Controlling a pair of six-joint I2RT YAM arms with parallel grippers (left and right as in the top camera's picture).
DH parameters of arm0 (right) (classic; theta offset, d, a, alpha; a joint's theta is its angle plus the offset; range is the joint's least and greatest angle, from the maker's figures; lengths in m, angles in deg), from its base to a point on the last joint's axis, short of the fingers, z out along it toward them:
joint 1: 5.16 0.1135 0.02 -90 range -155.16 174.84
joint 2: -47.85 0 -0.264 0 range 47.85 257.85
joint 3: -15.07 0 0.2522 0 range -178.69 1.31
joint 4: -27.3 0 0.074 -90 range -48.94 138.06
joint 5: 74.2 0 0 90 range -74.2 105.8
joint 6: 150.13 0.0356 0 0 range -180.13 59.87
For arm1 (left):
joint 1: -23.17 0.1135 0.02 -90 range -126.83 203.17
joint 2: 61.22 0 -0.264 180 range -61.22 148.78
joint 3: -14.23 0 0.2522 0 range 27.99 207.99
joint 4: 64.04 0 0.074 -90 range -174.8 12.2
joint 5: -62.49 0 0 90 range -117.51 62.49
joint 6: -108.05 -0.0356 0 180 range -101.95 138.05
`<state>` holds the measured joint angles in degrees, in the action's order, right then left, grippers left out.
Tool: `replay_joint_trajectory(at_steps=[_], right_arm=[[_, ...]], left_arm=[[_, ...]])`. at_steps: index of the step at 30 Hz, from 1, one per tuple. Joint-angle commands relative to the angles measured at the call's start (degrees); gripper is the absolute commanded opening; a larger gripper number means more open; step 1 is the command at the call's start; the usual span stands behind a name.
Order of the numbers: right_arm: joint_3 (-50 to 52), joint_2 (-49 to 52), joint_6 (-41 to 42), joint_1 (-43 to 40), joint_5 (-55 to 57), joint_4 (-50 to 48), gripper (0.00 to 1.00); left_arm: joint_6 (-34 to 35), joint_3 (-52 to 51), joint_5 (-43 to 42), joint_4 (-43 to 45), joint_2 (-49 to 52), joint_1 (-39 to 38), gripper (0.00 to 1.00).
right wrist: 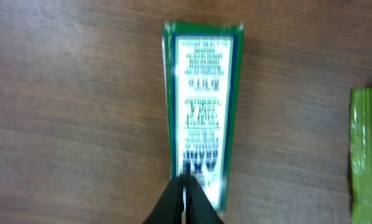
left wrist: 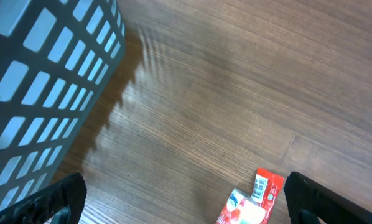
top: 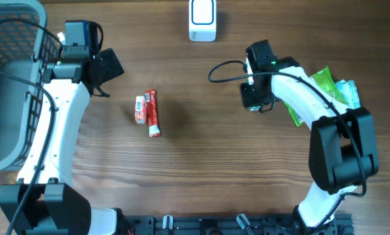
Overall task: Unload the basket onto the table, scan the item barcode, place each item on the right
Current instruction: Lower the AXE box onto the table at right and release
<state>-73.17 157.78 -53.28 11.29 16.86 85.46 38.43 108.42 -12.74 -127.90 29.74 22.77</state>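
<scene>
Far left of the scanner [top: 202, 19], the left arm stretches up along the basket [left wrist: 43, 74], wrist turned toward the scanner side. The left gripper [left wrist: 185, 186] has its jaws spread wide with nothing between them. Two red packets [top: 149, 112] lie on the table below and left of the scanner. Below and right of the scanner, the right arm folds at the elbow and reaches back inward, wrist pointing down. The right gripper [right wrist: 185, 196] is closed and empty just above the near end of a green packet [right wrist: 201, 99]. Loose green packets [top: 329, 85] lie farther right.
</scene>
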Motion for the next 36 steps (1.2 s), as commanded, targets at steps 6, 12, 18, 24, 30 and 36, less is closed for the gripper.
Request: replay_joint_trajectory(at_steps=[6,12,18,24,30,36], right_arm=[[2.0,0.4,0.9,0.2,-1.0,-2.4,0.04],[-4.3,-1.7,0.7,0.2,-1.6,0.3,0.27],[-5.9,-4.5,0.7,0.2,-0.9,0.0,0.77],[-2.5,-1.5,0.9,0.2,1.2,-4.8,0.69],[-1.0,2.3,0.8,0.2,3.6,-7.9,0.60],[-1.0,5.7,1.1,0.2,3.6,-10.0,0.55]], left_arm=[[-0.7,0.5,0.7,-0.1,-0.1,0.3,1.00],[-0.7,0.5,0.7,-0.1,-0.2,0.3,1.00],[-0.7,0.5,0.7,-0.1,-0.1,0.3,1.00],[-0.7,0.5,0.7,-0.1,-0.1,0.3,1.00],[-0.7,0.5,0.7,-0.1,-0.1,0.3,1.00],[-0.7,0.5,0.7,-0.1,-0.1,0.3,1.00]])
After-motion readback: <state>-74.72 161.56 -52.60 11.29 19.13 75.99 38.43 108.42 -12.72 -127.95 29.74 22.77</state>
